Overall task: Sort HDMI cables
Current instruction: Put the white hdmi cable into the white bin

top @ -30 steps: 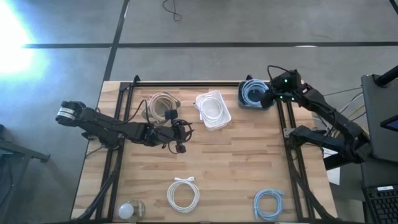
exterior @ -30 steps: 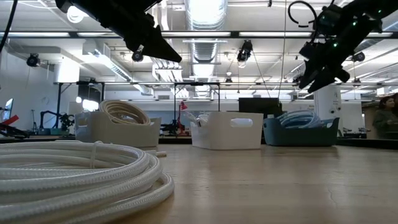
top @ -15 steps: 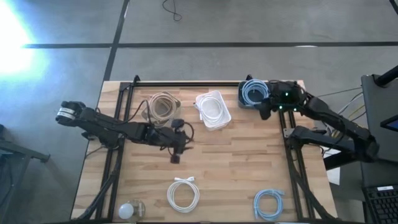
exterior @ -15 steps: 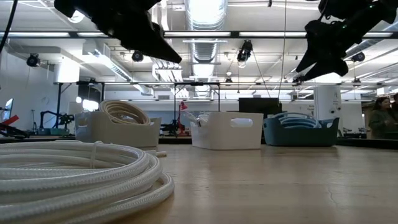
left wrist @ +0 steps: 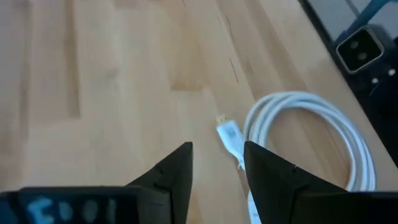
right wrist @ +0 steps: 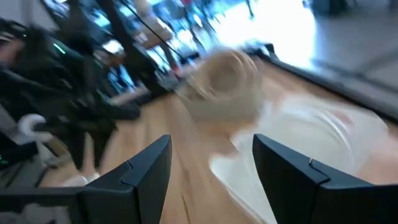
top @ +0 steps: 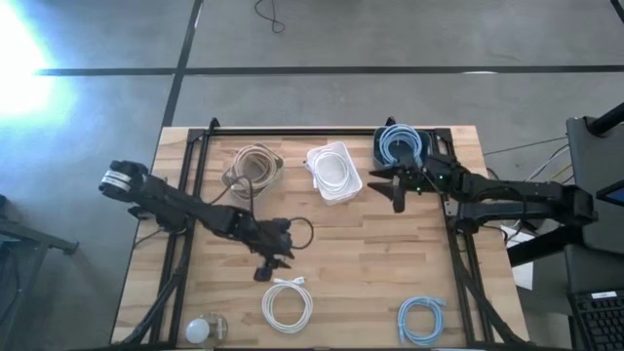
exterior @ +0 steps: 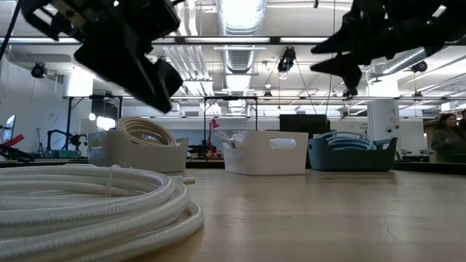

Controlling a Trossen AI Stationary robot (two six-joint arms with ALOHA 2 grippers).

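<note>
I see three bins [top: 332, 174] along the table's [top: 390, 253] far edge, coils inside. Left gripper [top: 265, 270], jaws apart and empty, hovers just beside the near white coil [top: 288, 304]. Right gripper [top: 387, 183], jaws apart, empty, near blue bin [top: 398, 148]. Blue coil [top: 424, 319] near right.

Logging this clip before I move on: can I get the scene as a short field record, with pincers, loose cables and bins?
left pincer: open, empty, above the white coiled cable on the wooden table
right pincer: open, empty, beside the dark blue bin
loose coils: white one, light blue coiled cable
bins: beige bin with tan coil, white bin with white coil, dark blue with blue coils
</note>
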